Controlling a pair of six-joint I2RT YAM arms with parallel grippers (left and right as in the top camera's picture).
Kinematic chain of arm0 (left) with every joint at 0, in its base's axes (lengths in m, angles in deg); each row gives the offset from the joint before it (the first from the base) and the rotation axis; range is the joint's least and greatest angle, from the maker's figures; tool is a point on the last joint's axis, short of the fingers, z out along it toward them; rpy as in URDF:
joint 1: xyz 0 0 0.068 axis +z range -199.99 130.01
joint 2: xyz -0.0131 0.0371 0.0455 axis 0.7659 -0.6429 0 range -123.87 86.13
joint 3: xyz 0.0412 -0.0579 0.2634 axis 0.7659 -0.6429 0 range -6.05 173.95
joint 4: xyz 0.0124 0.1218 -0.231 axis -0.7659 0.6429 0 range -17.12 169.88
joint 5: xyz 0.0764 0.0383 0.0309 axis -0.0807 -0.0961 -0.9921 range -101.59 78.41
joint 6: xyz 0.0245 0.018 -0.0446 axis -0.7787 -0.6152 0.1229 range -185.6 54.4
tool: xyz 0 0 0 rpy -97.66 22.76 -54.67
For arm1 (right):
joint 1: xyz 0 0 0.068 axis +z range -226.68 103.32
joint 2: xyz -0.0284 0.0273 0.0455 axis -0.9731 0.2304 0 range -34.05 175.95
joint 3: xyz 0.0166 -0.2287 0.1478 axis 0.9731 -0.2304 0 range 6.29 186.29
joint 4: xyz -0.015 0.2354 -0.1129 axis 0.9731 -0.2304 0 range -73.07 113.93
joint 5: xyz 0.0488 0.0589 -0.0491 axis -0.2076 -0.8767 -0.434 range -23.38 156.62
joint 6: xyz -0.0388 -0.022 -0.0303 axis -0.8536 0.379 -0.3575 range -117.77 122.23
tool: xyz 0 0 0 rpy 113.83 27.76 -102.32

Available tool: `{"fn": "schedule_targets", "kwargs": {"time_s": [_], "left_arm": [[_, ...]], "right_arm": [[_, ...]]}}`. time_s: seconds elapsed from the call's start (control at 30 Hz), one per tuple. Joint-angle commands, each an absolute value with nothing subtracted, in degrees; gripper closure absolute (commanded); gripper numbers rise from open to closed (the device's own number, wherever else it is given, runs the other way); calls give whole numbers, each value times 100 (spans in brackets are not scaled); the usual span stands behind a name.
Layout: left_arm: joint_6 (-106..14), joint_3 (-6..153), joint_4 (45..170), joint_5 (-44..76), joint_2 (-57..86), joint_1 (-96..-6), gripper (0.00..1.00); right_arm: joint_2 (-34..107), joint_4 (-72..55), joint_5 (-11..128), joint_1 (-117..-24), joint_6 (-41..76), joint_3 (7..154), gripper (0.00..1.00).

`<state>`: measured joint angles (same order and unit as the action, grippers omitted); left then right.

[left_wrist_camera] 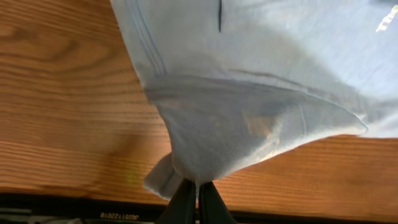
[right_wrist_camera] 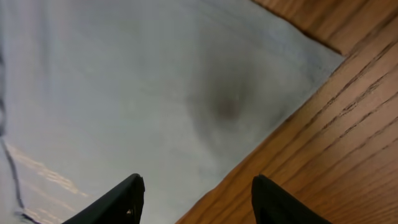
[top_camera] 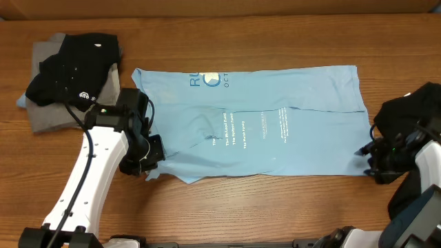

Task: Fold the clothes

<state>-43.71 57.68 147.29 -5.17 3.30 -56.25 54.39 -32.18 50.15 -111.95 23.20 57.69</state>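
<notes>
Toward the table's (top_camera: 227, 41) front edge, the left claw (left_wrist_camera: 198, 186) is clamped on the blue T-shirt (top_camera: 275, 124); the right claw (right_wrist_camera: 198, 185) gapes above its corner.

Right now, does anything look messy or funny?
Yes: the blue T-shirt has its near-left corner bunched up and crooked where the left gripper pinches it. The rest lies fairly flat.

Light blue T-shirt (top_camera: 310, 103) with white lettering (top_camera: 238, 131), black shirt (top_camera: 72, 69), grey shirt (top_camera: 43, 118), brown wood-grain table (top_camera: 241, 41).
</notes>
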Motion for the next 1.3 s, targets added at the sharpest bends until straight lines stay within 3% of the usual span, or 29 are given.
{"fn": "schedule_targets", "kwargs": {"time_s": [0.0, 0.2, 0.43, 0.5, 0.6, 0.63, 1.27], "left_arm": [[-4531, 5862, 14775, -775, 418, -5601, 96], [-4526, 5862, 14788, -773, 418, -5601, 96], [-4531, 5862, 14845, -941, 418, -5599, 96], [-4531, 5862, 14875, -985, 418, -5599, 96], [-4529, 5862, 14895, -1033, 418, -5599, 96], [-4529, 5862, 14906, -1046, 420, -5599, 96], [-4529, 6342, 15970, -1575, 1345, -4941, 96]], "right_arm": [[5535, -3072, 5123, -11205, 2329, 5535, 41], [5546, -2475, 5805, -11208, 2783, 5107, 37], [5551, -1597, 5990, -11205, 3081, 4571, 39], [5551, -1465, 6019, -11205, 3079, 4473, 48], [5538, -1439, 5890, -11205, 3035, 4495, 87], [5531, -1509, 5805, -11205, 2917, 4541, 95], [3660, -4954, 6080, -11205, 2606, 6431, 96]]}}
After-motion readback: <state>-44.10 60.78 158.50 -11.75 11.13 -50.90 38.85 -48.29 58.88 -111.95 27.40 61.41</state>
